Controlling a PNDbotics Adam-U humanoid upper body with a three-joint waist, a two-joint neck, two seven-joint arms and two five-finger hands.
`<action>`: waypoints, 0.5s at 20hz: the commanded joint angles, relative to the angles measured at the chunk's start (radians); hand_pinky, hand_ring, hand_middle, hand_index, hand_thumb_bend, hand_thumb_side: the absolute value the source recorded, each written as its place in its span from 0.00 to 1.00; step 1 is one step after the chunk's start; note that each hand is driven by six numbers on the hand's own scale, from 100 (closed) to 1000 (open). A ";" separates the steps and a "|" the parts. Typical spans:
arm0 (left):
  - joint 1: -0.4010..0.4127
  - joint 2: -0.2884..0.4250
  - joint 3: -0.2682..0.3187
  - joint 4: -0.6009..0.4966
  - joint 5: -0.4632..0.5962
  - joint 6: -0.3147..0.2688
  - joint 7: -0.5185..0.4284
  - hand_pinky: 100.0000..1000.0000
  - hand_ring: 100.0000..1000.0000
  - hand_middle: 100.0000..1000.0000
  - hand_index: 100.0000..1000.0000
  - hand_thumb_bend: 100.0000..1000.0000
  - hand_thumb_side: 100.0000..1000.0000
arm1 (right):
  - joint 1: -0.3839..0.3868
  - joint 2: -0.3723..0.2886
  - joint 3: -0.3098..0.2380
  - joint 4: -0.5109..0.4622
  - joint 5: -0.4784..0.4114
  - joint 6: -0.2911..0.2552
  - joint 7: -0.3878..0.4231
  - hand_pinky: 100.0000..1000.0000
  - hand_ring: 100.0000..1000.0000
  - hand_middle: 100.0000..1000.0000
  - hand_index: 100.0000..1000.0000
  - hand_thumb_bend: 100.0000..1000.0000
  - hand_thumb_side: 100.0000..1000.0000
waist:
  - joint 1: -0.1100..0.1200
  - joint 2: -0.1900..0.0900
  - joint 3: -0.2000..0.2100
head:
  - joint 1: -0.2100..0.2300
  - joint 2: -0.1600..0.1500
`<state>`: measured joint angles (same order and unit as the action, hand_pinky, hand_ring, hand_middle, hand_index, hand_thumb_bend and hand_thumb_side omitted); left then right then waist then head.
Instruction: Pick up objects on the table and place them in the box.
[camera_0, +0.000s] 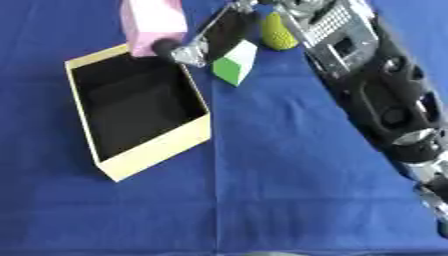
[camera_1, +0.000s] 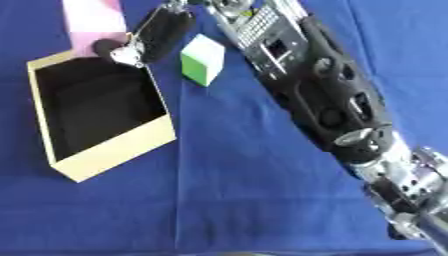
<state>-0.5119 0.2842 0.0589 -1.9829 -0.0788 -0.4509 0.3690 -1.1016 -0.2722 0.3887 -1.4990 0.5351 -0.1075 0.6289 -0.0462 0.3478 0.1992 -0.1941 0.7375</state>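
Observation:
An open cream box (camera_0: 159, 149) with a black inside lies at the left on the blue cloth. My right hand holds a pink carton (camera_0: 153, 20) in the air over the box's far edge. My right hand (camera_0: 224, 29) reaches in from the lower right. Its bent dark fingers (camera_1: 160, 29) grip the pink carton, and a fingertip sits at the carton's lower edge. A green and white block (camera_0: 234, 63) stands right under the fingers, apart from the box. A yellow-green object (camera_0: 278, 33) shows behind the wrist, partly hidden. My left hand is not visible.
My right forearm (camera_0: 385, 100) crosses the right side of the table diagonally. The blue cloth (camera_0: 262, 200) covers the whole surface, with a fold line running down its middle.

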 joint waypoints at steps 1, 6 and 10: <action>-0.021 0.000 -0.007 -0.017 0.008 -0.014 -0.007 0.69 0.81 0.74 0.79 0.15 0.56 | -0.030 0.047 -0.007 0.095 0.076 -0.043 -0.014 0.86 0.75 0.26 0.61 0.00 0.00 | 0.003 -0.016 0.007 | -0.014 -0.014; -0.023 -0.005 -0.011 -0.017 0.016 -0.009 -0.016 0.69 0.81 0.74 0.79 0.15 0.57 | -0.007 0.079 -0.016 0.221 0.175 -0.099 -0.048 0.85 0.76 0.27 0.61 0.00 0.00 | -0.001 -0.016 0.014 | -0.016 -0.016; -0.022 -0.004 -0.012 -0.017 0.018 -0.005 -0.022 0.69 0.81 0.74 0.79 0.14 0.57 | 0.006 0.101 -0.002 0.271 0.212 -0.140 -0.051 0.85 0.77 0.30 0.63 0.00 0.00 | 0.000 -0.015 0.017 | -0.015 -0.018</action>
<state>-0.5202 0.2704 0.0467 -1.9829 -0.0618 -0.4562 0.3522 -1.0797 -0.1748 0.3893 -1.2334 0.7305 -0.2330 0.5799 -0.0522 0.3515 0.2129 -0.2074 0.7289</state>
